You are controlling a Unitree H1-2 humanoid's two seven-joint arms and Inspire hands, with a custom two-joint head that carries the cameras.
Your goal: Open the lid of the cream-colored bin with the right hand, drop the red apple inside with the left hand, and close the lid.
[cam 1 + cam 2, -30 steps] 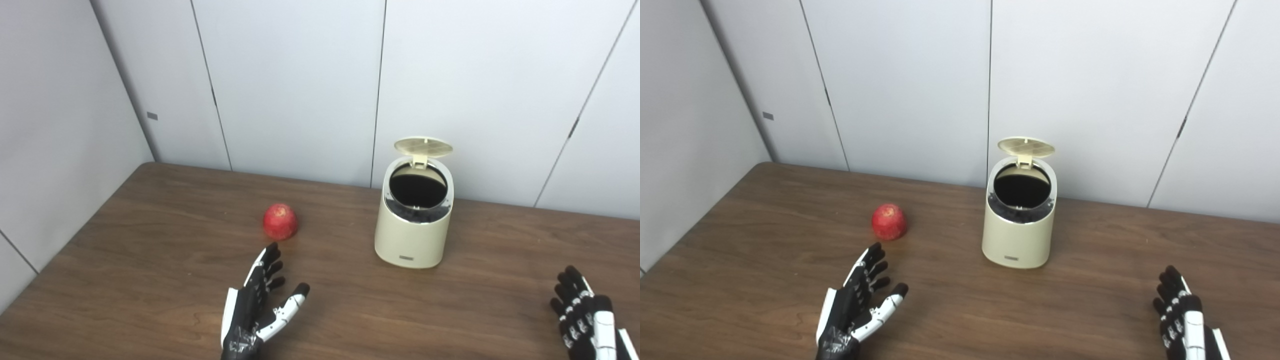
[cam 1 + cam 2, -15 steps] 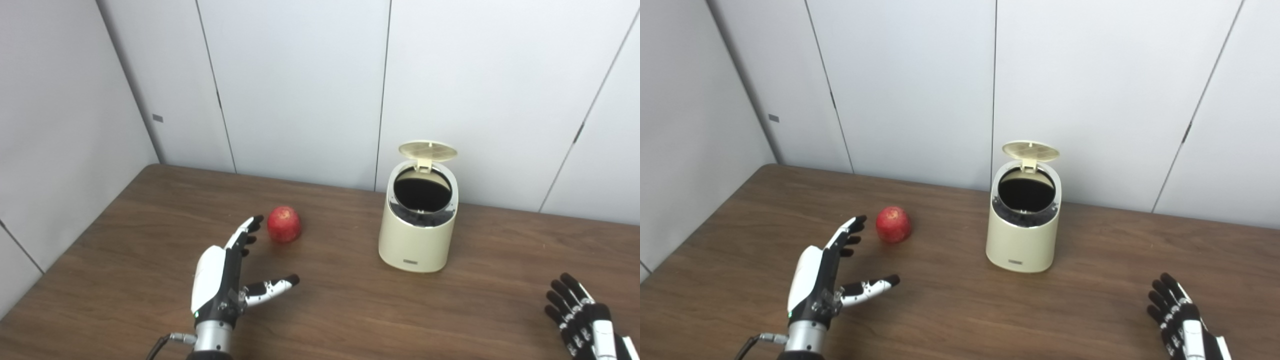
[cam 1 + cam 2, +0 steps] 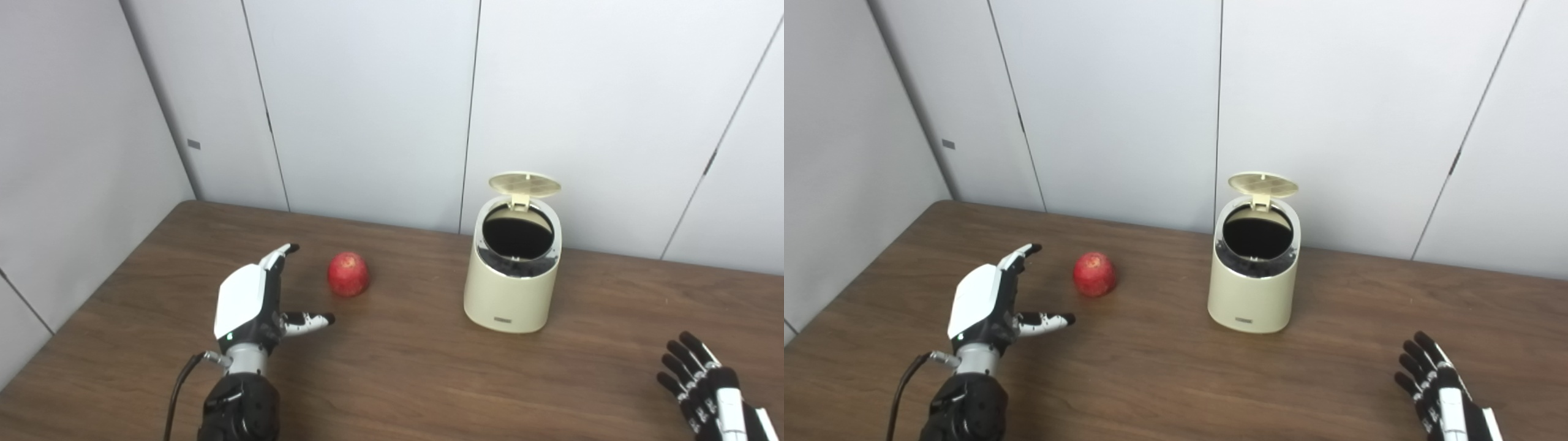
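Observation:
The red apple (image 3: pixel 348 274) rests on the brown table (image 3: pixel 404 373), left of the cream-colored bin (image 3: pixel 510 288). The bin's lid (image 3: pixel 524 183) stands flipped up at the back, showing the dark inside. My left hand (image 3: pixel 254 303) is open just left of the apple, its white back turned to the camera, fingers stretched forward and thumb pointing toward the apple, with a small gap between them. My right hand (image 3: pixel 704 386) lies open near the table's front right corner, far from the bin and partly cut off by the picture edge.
Grey wall panels close off the table at the back and on the left. A black cable (image 3: pixel 177 392) hangs by my left wrist. Bare wood lies between the apple and the bin.
My left hand has moved forward and left and turned so its back faces up, now beside the apple. My right hand has shifted slightly to the left. The view shifted a little.

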